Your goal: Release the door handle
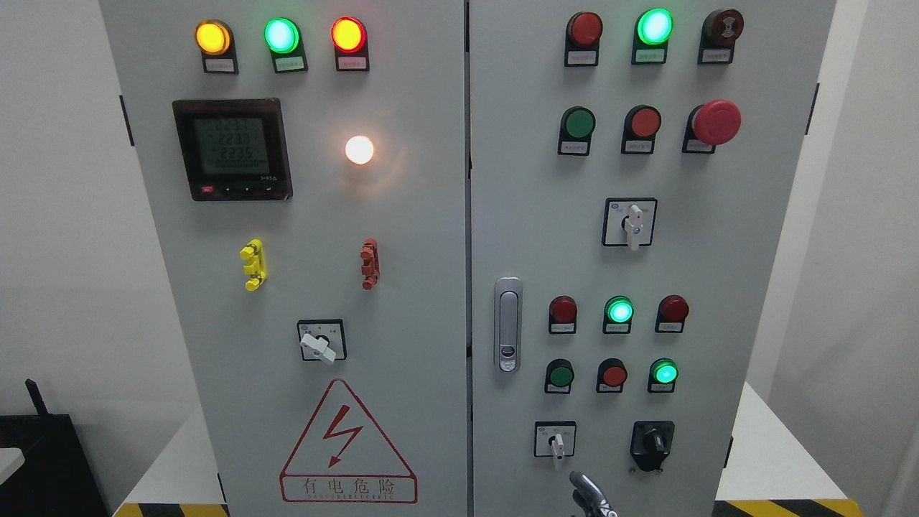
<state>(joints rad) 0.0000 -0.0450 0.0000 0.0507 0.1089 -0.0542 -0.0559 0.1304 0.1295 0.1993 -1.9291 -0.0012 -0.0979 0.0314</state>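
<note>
The silver door handle (507, 324) sits upright in its recess on the right cabinet door (718, 287), close to the seam between the two doors. Nothing touches it. Only the tip of my right hand (590, 495) shows, at the bottom edge right of the middle. It lies well below the handle and a little to its right, in front of the lower door panel. Most of the hand is cut off by the frame. Both doors look closed and flush. My left arm does not show.
The left door (402, 287) carries a meter (232, 148), lit lamps, a rotary switch (320, 343) and a red warning triangle (347, 445). On the right door are push buttons, a red emergency stop (715, 122) and rotary switches (555, 441) close to my hand.
</note>
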